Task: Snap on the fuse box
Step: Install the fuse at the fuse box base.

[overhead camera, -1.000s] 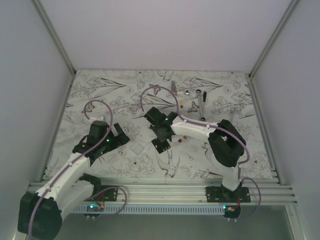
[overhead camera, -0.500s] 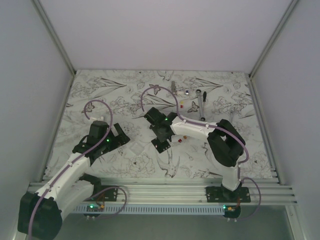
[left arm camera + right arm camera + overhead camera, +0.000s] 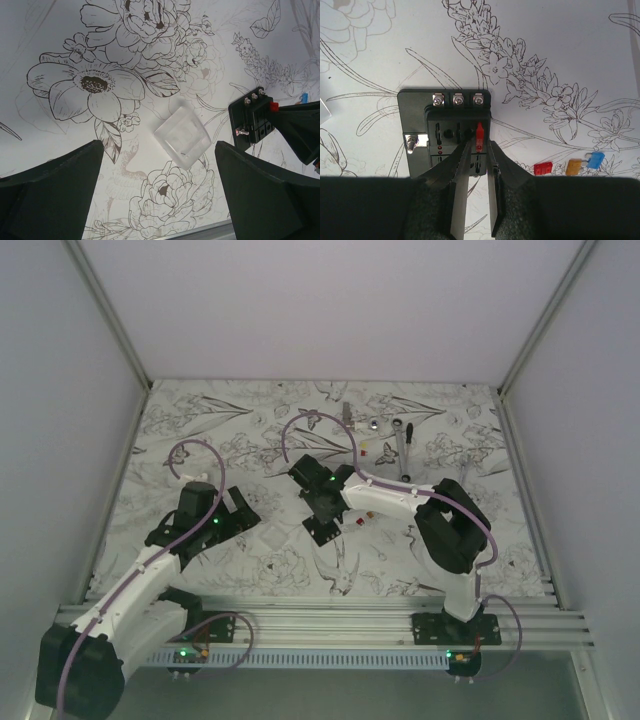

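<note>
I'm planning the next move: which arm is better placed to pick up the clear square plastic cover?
Left. The left gripper hangs open over the clear square plastic cover; the right gripper is slightly open around a red fuse in the black plastic fuse box.

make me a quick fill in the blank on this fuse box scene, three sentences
1. The plugged-in fuse on the fuse box, between the fingers of the right tool, is ____.
2. The loose fuse lying farthest from the fuse box is ____.
3. The clear lid lies on the table below the left tool, whose jaws stand wide ____.

Missing words: red; blue; open
</note>
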Motion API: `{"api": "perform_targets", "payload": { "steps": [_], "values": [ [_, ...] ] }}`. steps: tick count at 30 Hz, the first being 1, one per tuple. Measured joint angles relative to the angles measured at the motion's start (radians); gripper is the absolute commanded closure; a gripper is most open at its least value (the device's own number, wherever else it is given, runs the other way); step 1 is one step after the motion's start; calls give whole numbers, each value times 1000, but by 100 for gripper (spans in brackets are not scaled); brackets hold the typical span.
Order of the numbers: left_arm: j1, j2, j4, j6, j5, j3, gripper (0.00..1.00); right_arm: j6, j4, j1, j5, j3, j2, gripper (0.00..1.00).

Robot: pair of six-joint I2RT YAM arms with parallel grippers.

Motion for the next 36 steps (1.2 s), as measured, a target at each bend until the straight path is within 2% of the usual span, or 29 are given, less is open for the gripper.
{"api": "perform_targets", "payload": {
  "steps": [14,19,26,36],
  "values": [
    [0,0,0,0,1,0,0,2,12,0,0,12,0,78],
    [0,0,0,0,1,0,0,3,14,0,0,12,0,83],
    [0,0,0,0,1,0,0,3,14,-3,0,12,0,100],
    [0,0,0,0,1,0,0,1,16,-6,-3,12,5,100]
  ]
}}
